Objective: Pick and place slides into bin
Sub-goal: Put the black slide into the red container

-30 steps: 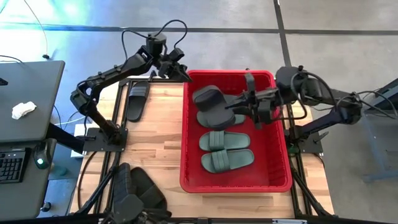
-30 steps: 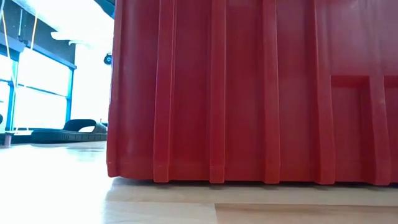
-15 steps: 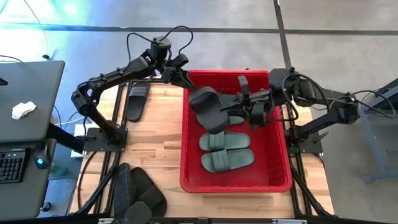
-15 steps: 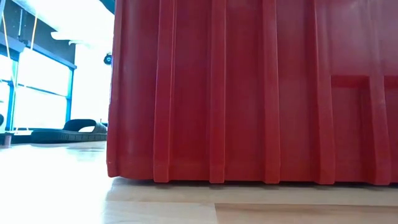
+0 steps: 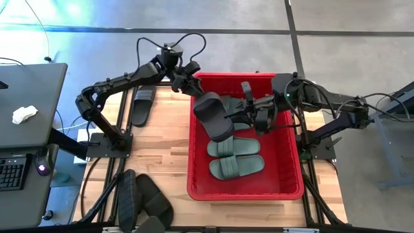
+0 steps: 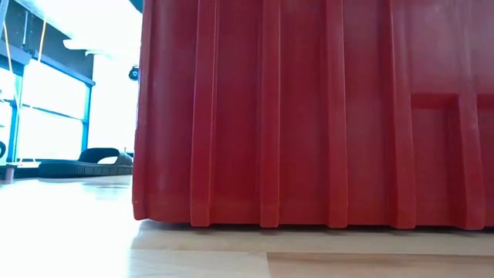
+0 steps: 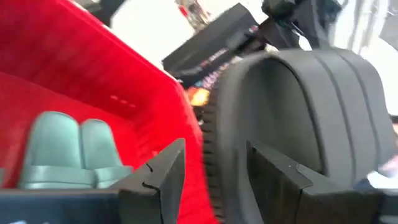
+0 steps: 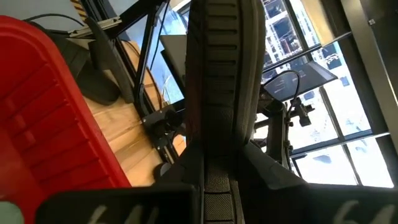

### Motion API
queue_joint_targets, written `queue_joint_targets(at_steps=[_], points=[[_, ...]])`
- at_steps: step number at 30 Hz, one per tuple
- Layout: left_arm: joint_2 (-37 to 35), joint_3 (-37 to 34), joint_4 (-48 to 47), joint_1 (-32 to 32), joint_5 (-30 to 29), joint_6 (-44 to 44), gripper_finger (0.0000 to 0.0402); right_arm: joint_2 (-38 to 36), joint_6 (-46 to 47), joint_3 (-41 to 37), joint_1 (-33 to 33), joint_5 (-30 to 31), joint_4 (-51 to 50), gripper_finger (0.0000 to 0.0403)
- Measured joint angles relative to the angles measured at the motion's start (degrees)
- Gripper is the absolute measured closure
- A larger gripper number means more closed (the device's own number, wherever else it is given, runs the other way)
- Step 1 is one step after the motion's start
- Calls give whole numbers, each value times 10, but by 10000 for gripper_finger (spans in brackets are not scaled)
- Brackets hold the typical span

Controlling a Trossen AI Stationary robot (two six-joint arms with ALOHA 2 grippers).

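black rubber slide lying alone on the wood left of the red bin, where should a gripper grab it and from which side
Probably the side edge of the black rubber slide at its ribbed strap, coming straight down from above: it lies flat, sole down, lengthwise along the red plastic bin, clear wood around it.

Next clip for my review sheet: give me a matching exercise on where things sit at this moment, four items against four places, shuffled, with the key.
Things:
1. black slide in the right gripper
2. two green slides side by side
3. lone black slide
4. white cloth

Places:
A. on the grey desk beside the table
B. lying flat on the floor of the red bin
C. on the wooden table, outside the bin
D. held in the air over the bin

Pairs: 1-D, 2-B, 3-C, 4-A
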Motion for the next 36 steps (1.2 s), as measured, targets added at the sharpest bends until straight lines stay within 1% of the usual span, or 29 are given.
queue_joint_targets(at_steps=[3, 5, 7, 10, 11, 13, 15, 17, 20, 25, 27, 32, 36], points=[[0, 0, 0, 0, -11, 0, 260, -1, 15, 0, 0, 0, -7, 373], [0, 0, 0, 0, -13, 0, 284, -2, 35, 0, 0, 1, -7, 373], [0, 0, 0, 0, -16, 1, 318, -2, 56, 0, 0, 15, -3, 372], [0, 0, 0, 0, -22, 3, 378, -3, 78, 0, 1, 52, 0, 340], [0, 0, 0, 1, -24, 3, 387, -3, 87, 0, 1, 65, 4, 325], [0, 0, -1, 1, -24, 3, 382, -3, 90, 0, 1, 81, 7, 305], [0, 0, 0, 1, -24, 3, 370, -3, 72, 0, 1, 80, 7, 299], [0, 0, 0, 0, -24, 5, 371, -3, 64, 0, 1, 77, 7, 306], [0, 0, 0, 0, -31, 21, 392, -3, 71, 0, 0, 80, 7, 322], [0, 0, 1, 0, -46, 37, 392, -5, 83, 0, 0, 82, 7, 327], [0, 0, 1, 0, -49, 39, 397, -6, 109, 0, 0, 95, 11, 323], [0, 0, 1, 0, -69, 50, 398, -18, 246, 0, -1, 157, 14, 302], [0, 0, 7, 0, -87, 55, 399, -35, 312, 0, -1, 163, -17, 275]])
